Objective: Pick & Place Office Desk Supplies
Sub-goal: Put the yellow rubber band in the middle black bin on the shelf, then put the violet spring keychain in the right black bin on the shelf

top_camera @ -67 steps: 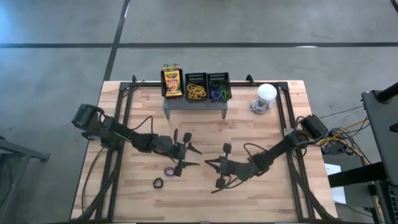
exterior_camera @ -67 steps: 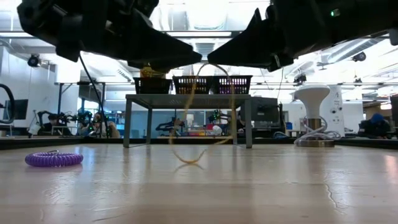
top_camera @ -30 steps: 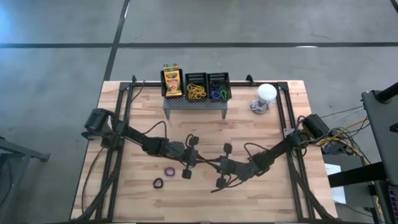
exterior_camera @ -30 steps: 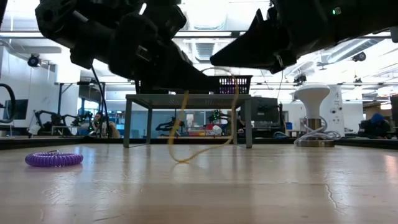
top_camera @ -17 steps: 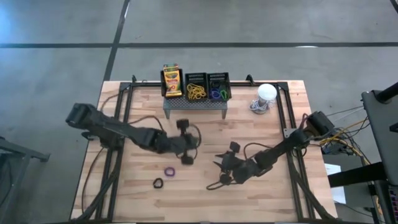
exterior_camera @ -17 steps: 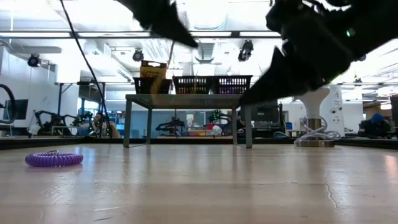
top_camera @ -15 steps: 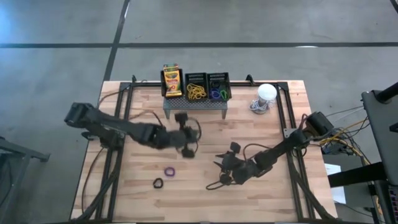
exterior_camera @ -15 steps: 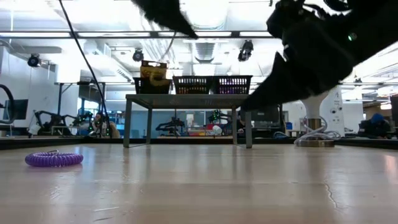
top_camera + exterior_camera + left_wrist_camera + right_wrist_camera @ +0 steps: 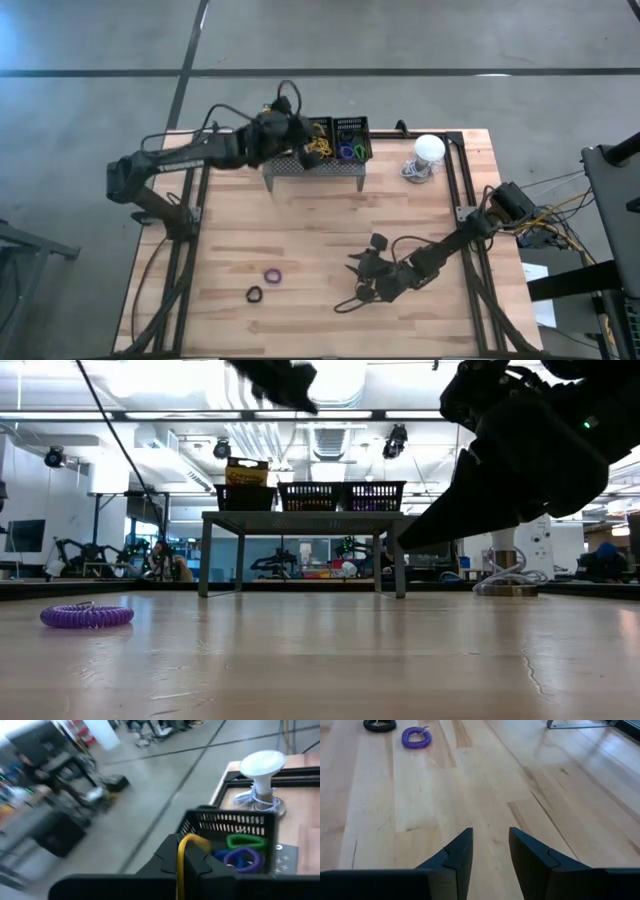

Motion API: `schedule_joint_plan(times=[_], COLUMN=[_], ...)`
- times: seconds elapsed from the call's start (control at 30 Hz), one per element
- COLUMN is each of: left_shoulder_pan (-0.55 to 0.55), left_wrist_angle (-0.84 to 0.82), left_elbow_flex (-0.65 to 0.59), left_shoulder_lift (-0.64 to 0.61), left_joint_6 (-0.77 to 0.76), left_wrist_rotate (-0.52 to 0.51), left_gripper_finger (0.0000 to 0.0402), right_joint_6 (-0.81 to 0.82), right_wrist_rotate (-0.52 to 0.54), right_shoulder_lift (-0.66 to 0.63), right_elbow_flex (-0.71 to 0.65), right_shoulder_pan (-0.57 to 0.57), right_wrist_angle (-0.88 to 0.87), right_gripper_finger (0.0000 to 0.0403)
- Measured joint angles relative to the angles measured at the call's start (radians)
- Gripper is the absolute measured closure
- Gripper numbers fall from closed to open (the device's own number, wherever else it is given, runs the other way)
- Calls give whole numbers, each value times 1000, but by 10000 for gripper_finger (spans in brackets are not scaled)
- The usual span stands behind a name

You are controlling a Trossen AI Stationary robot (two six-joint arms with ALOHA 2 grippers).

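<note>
left arm (image 9: pixel 190 155): dark, slim, jointed links; a thin black cable arches off its far end
right arm (image 9: pixel 455 240): dark, jointed links; loose black cabling runs along it
right arm base (image 9: pixel 505 205): blocky dark housing with yellow and orange wires bunched beside it
left gripper (image 9: pixel 187 862): black moulded body, smooth and angular
right gripper (image 9: pixel 490 855): matte black
right gripper fingers (image 9: pixel 457 857): two flat wedge shapes tapering to pointed tips, each with a stepped notch
</note>
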Motion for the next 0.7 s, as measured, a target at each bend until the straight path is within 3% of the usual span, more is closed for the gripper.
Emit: schedule_joint_plan(times=[0.13,0.2,0.5,0.7], left_shoulder_pan=[111,142,164,164], left_wrist_angle=[58,84,83,-105], left_elbow_flex=[-64,-92,-109,-45], left_shoulder_lift=[22,38,64,63], left_joint_6=[-91,-95,-122,-145], left_wrist_rotate=[219,281,289,287], left_gripper_finger=[400,395,326,281], right_joint_6=[-3,-4,-4,-4], right_wrist_rotate=[0,1,2,2], right_shoulder_lift=[0,0,0,0], right_elbow_flex=[0,0,0,0], right_shoulder_pan=[2,2,2,2], right_wrist_angle=[1,1,3,3], right_gripper_finger=[289,291,290,292])
